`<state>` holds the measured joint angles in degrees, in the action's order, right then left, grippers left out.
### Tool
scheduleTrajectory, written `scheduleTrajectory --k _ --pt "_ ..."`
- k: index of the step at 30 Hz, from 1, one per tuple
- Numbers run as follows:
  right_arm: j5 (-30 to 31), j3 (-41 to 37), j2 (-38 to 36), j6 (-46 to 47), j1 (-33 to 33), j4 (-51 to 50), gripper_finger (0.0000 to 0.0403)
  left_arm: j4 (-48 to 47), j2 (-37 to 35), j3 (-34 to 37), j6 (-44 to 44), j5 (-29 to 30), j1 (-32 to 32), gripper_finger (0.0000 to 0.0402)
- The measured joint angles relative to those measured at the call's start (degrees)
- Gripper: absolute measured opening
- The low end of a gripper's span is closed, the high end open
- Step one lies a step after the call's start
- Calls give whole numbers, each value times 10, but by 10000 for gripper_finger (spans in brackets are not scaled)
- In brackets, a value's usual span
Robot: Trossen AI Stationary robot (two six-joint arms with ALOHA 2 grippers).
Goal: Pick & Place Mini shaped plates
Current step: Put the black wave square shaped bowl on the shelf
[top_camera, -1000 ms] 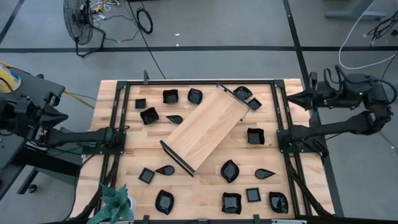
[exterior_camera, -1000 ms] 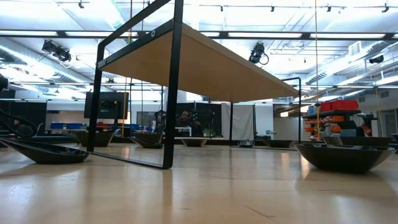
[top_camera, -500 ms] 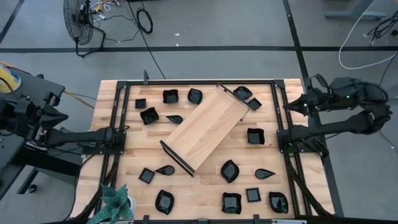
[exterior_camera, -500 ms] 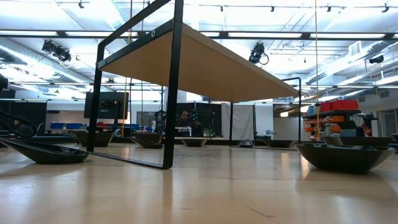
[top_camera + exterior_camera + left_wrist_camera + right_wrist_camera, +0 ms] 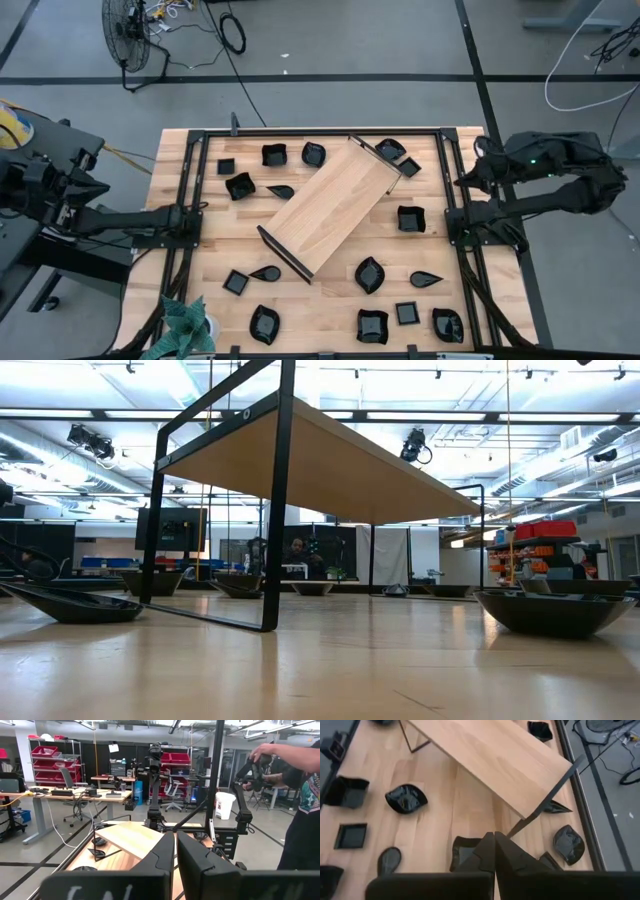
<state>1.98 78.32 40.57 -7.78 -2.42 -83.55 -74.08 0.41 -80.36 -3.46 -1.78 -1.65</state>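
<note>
Overhead first: small glossy black dishes (image 5: 411, 218) lie scattered all round the long light-wood tray with black ends (image 5: 332, 206), which runs diagonally across the butcher-block table (image 5: 200, 300). My right gripper (image 5: 462, 181), fingers pressed together and holding nothing, hangs at the table's right edge; the square dish just inward of it looks like the nearest candidate, and being square it has no long axis to line up on. My left gripper (image 5: 199, 208) waits at the left edge, a wavy-rimmed dish (image 5: 239, 185) its closest.

Low view: neither gripper shows, only the tray's underside looming over dishes on the wood.

Left wrist: fingers (image 5: 161, 857) nearly together, empty, aimed across the table at the other arm, with a person (image 5: 300, 800) standing beyond it.

Right wrist: closed fingers (image 5: 485, 851) point down over a square wavy dish (image 5: 465, 851). A leaf-shaped dish (image 5: 406, 798) lies farther off, its long axis slanting toward the tray.
</note>
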Motion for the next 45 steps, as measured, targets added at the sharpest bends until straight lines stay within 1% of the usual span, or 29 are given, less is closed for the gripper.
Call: scheduleTrajectory --k 4,11,17,21,25,28,35,37,41,45 --pt "0 0 14 -35 0 -1 2 0 0 0 0 0 0 25" --pt "1 -3 31 -31 0 -11 2 0 0 0 0 0 0 25" --pt "0 -55 29 13 5 -15 2 0 0 0 0 0 0 25" --pt "0 -100 29 17 23 -8 8 0 0 0 0 0 0 25" --pt "1 -141 29 18 46 21 34 0 0 0 0 0 0 26" --pt "1 -169 29 21 63 43 64 0 0 0 0 0 0 25" --pt "1 -236 37 93 99 101 134 0 0 0 0 0 0 25" --pt "1 -256 43 93 108 119 151 0 0 0 0 0 0 25" --pt "1 -294 54 84 127 155 178 0 0 0 0 0 0 25" --pt "1 -332 65 88 138 198 195 0 0 0 0 0 0 25"
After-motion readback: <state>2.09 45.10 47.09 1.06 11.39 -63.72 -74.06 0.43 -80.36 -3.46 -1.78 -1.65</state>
